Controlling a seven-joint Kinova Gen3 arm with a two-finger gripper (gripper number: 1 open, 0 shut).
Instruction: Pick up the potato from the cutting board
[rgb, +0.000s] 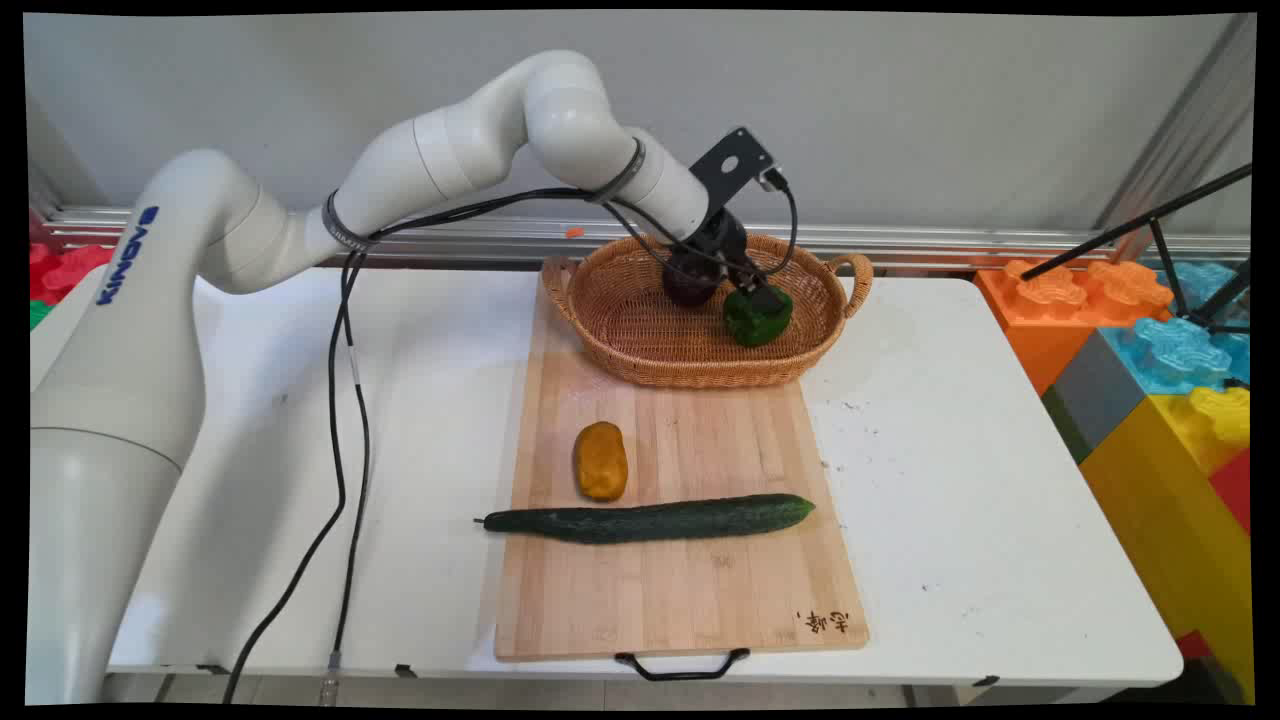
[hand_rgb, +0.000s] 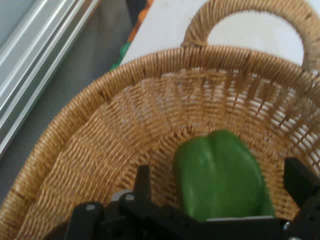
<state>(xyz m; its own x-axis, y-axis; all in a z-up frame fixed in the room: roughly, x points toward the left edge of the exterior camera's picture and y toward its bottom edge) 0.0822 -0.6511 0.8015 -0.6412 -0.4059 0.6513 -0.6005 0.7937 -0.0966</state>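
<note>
A green bell pepper (rgb: 758, 316) lies in the right part of a wicker basket (rgb: 690, 372) at the far end of a wooden cutting board (rgb: 680, 590). My gripper (rgb: 756, 298) reaches down into the basket right over the pepper. In the hand view the pepper (hand_rgb: 220, 175) sits between my two fingers, the left finger (hand_rgb: 143, 181) and the right finger (hand_rgb: 299, 181), each with a small gap to it, so the gripper (hand_rgb: 220, 179) is open around it. The basket's woven wall (hand_rgb: 150, 70) and one handle (hand_rgb: 250, 10) rise behind the pepper.
On the board in front of the basket lie an orange-brown potato (rgb: 600, 460) and a long dark cucumber (rgb: 650, 519). A dark round shape (rgb: 690, 282) sits in the basket left of the gripper. Large coloured toy blocks (rgb: 1160, 350) and a black tripod leg (rgb: 1140, 225) stand at the right.
</note>
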